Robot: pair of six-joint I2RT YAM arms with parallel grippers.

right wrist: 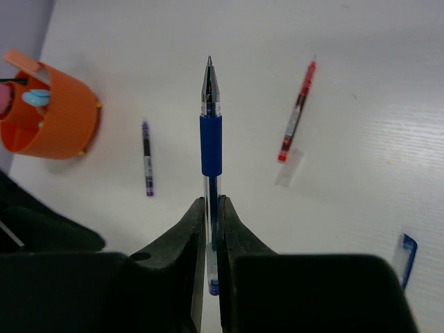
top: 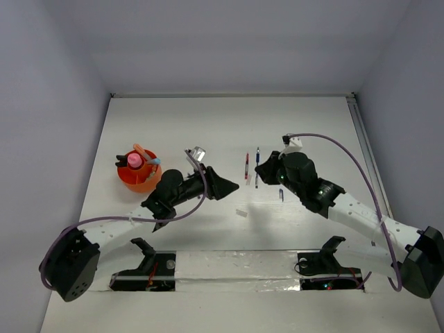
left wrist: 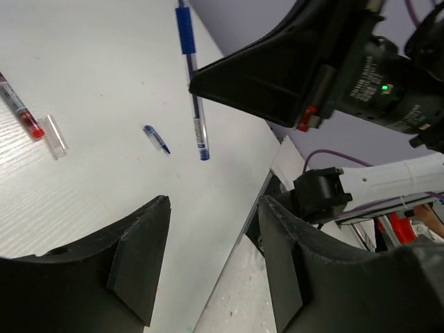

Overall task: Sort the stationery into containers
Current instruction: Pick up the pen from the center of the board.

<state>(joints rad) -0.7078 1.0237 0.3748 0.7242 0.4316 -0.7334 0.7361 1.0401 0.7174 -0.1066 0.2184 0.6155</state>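
My right gripper (right wrist: 211, 201) is shut on the clear barrel of a blue pen (right wrist: 211, 139), whose tip points away from the wrist. From above, this gripper (top: 262, 168) sits mid-table with the blue pen (top: 257, 154) sticking out beyond it. A red pen (top: 246, 166) lies just left of it. The orange-red pot (top: 139, 175) stands at the left and holds a pink-capped tube and other pieces. My left gripper (top: 232, 186) hovers between pot and pens. In the left wrist view it (left wrist: 215, 205) is open with nothing between its fingers, and the blue pen (left wrist: 194, 90) lies ahead.
A clear cap (right wrist: 289, 168) lies beside the red pen (right wrist: 297, 118). A slim purple pen (right wrist: 147, 158) rests between the pot (right wrist: 55, 114) and the held pen. A small blue cap (top: 281, 194) sits near the right arm. The table's near edge (left wrist: 260, 208) runs by the arm bases.
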